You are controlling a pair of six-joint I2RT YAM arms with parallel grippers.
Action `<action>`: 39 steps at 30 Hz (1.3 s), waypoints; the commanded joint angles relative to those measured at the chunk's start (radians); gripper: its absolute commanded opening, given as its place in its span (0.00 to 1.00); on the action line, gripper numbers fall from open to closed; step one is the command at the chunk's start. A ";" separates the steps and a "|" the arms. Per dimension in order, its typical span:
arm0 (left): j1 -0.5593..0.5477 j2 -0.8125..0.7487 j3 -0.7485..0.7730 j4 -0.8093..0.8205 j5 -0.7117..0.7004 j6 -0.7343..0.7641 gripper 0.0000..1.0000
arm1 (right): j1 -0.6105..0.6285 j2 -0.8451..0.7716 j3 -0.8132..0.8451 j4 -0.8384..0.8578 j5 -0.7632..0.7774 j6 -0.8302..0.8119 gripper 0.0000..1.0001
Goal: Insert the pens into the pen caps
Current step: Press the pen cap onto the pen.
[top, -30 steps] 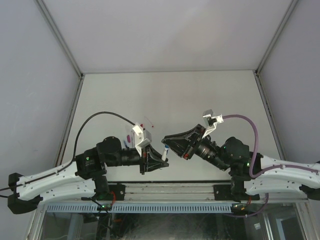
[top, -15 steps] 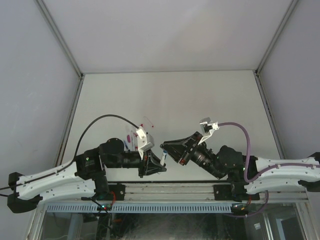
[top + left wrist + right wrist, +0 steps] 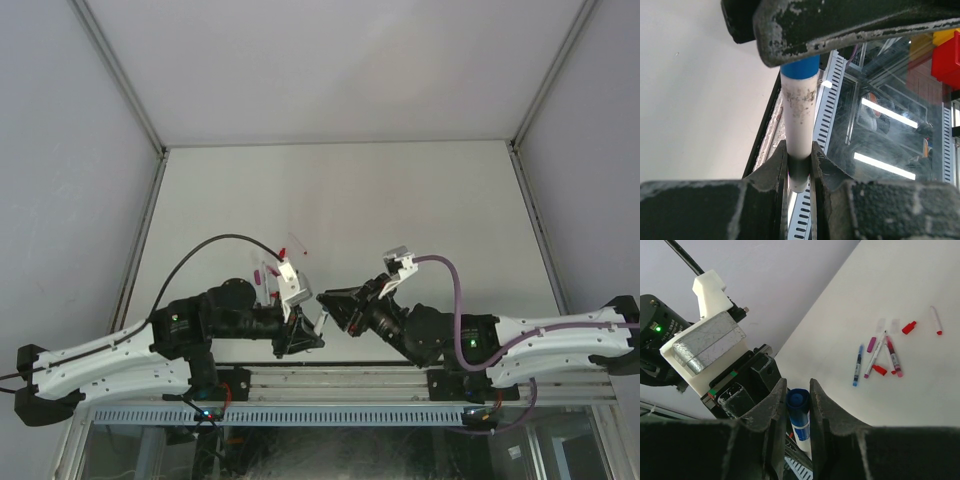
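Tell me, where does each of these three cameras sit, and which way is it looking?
Top external: fixed above and behind the arms, looking down on the table; the left arm and right arm both show.
Left wrist: on the left arm, looking along the left jaws at the blue-ended pen they clamp.
Right wrist: on the right arm, looking past the right jaws, towards loose pens on the table.
Shared: both wrist views show the same blue-ended pen.

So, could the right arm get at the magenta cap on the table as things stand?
Probably not yet: the right gripper is shut on the blue cap, which meets the pen held in the left gripper. The magenta cap itself lies uncovered.
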 commanded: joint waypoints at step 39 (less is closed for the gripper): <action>0.045 0.026 -0.130 0.449 -0.402 -0.063 0.00 | -0.518 -0.106 0.184 -0.278 -0.545 -0.151 0.62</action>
